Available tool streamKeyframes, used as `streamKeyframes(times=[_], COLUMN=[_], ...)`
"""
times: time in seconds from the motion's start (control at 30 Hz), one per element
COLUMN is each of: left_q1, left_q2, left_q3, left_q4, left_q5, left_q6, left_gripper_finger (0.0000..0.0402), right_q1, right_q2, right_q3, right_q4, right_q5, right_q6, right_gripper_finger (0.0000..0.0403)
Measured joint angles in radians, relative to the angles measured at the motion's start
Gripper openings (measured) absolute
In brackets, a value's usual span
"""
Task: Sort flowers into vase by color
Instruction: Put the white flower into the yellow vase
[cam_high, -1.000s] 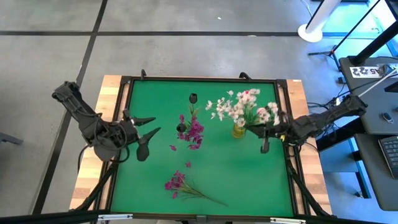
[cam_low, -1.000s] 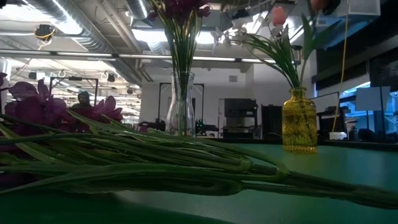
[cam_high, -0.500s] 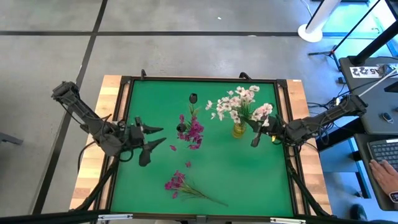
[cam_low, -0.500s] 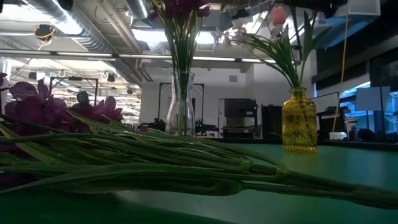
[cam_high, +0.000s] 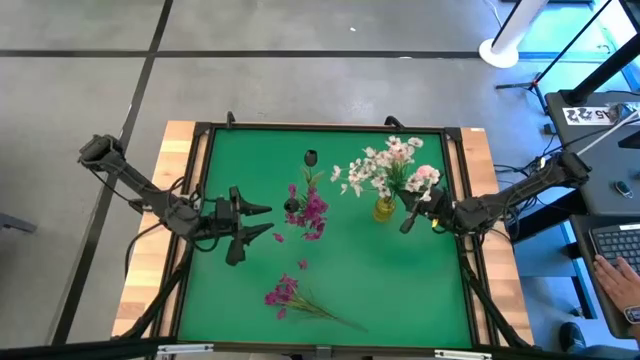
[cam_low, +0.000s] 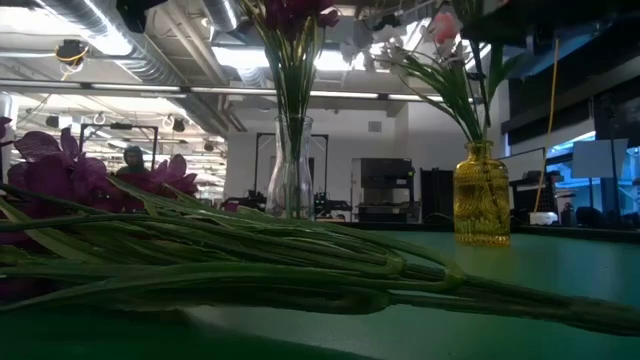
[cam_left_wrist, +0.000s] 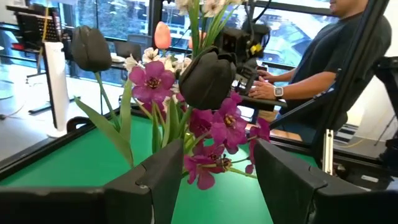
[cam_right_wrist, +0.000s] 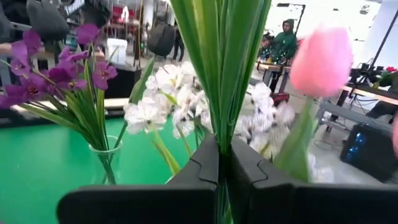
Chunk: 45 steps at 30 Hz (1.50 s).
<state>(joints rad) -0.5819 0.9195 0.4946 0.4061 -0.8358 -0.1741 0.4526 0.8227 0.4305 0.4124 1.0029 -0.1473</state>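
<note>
A yellow vase (cam_high: 384, 209) at the right holds white blossom sprays (cam_high: 380, 165) and pink tulips (cam_high: 424, 178); it also shows in the low view (cam_low: 481, 195). My right gripper (cam_high: 406, 218) is shut on their green stems just right of the vase. A clear vase (cam_high: 293, 207) in the middle holds magenta flowers (cam_high: 313, 211) and a dark bud (cam_high: 311, 157). My left gripper (cam_high: 262, 220) is open and empty, left of the clear vase, pointing at it; the magenta flowers (cam_left_wrist: 217, 124) and dark buds (cam_left_wrist: 208, 78) show past it. A magenta spray (cam_high: 285, 293) lies flat on the mat near the front. My right gripper pinches a bundle of green stems and leaves (cam_right_wrist: 221, 118) between its two fingers, below the blossoms. The fingers come from the table's right, slanting, and lie across the stems. The stems stand roughly upright, and their lower ends sit in the yellow vase (cam_low: 476, 150).
The green mat (cam_high: 400, 290) has a raised dark frame (cam_high: 466, 250) around it. Loose magenta petals (cam_high: 302, 264) lie between the clear vase and the lying spray. A person (cam_left_wrist: 323, 68) sits at a desk beyond the table's right side.
My left gripper has gone toward the table's right edge, nearer the clear vase, staying open. My right gripper has gone a little toward the table's far edge, still shut on the stems; the white and pink heads have swung toward the far edge.
</note>
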Motion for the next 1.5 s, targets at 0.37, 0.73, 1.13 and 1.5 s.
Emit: streamKeyframes(times=[0.37,0.73,1.13,1.5], left_q1=[0.002,0.002,0.001,0.001], left_q2=[0.000,0.002,0.002,0.002], left_q3=[0.000,0.000,-0.001,-0.001], left_q4=[0.000,-0.002,-0.007,-0.018], left_q5=[0.020,0.020,0.020,0.020], left_q6=[-0.006,-0.010,-0.013,-0.029], left_gripper_finger=[0.0192,0.0192,0.0192,0.0192], right_q1=[-0.001,-0.002,-0.002,-0.001], right_q2=[0.000,0.115,0.263,0.267], right_q3=[-0.204,-0.205,-0.205,-0.204], right_q4=[0.428,0.429,0.360,0.222], right_q5=[-0.053,-0.047,-0.003,-0.017], right_q6=[-0.115,-0.070,0.127,0.326], right_gripper_finger=[0.0005,0.0005,0.0021,0.0058])
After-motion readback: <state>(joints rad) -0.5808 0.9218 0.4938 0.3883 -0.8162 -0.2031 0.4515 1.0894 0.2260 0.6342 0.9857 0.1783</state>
